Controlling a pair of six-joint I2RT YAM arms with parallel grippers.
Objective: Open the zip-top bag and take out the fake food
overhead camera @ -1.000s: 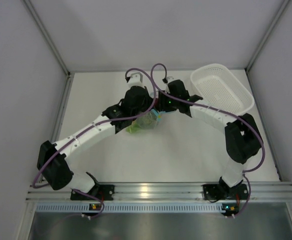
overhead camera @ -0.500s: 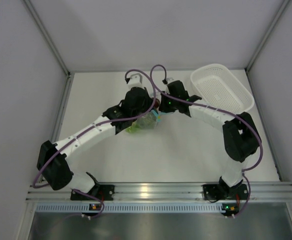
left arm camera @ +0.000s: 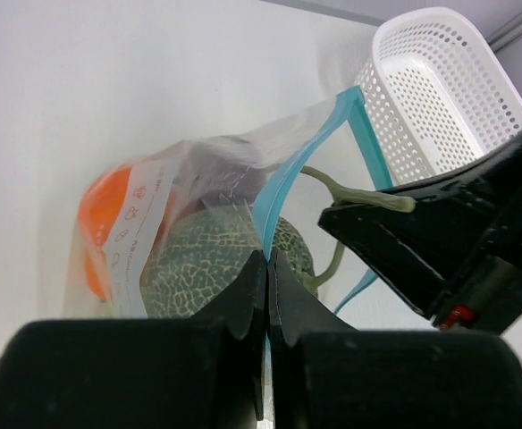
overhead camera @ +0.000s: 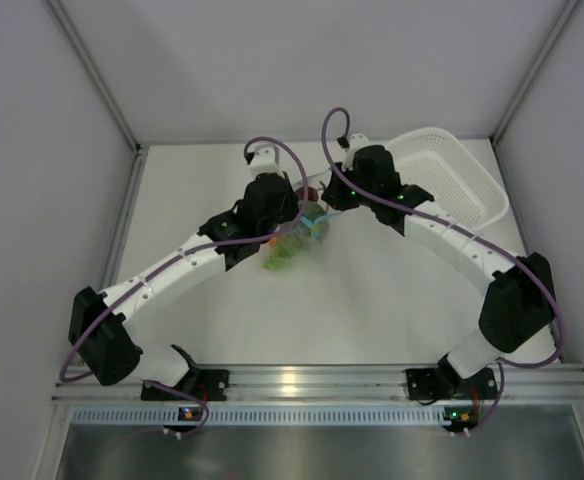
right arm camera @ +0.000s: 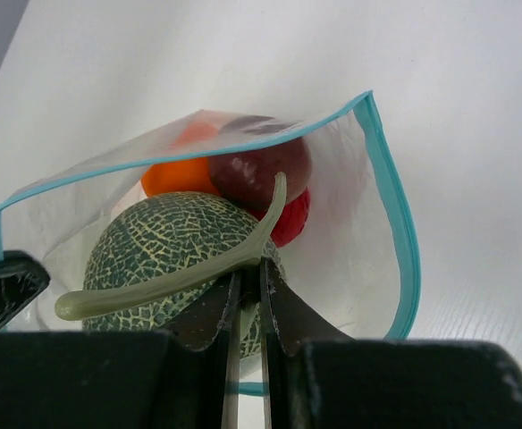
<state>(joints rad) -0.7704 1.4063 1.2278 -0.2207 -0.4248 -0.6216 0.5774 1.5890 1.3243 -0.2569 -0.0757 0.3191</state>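
The zip-top bag lies mid-table, mouth open, its light blue zip strip forming a loop. My left gripper is shut on one side of the strip. Inside the bag are a grey-green melon, an orange ball, a dark red piece and a red ball. My right gripper is shut on the melon's pale green stem at the bag's mouth. In the top view the left gripper and right gripper meet at the bag.
A white perforated basket stands at the back right, just behind the right wrist; it also shows in the left wrist view. Grey walls enclose the table on three sides.
The right wrist has moved up with its arm stretching out. The left wrist shifted slightly. The bag's mouth now stands open between the grippers.
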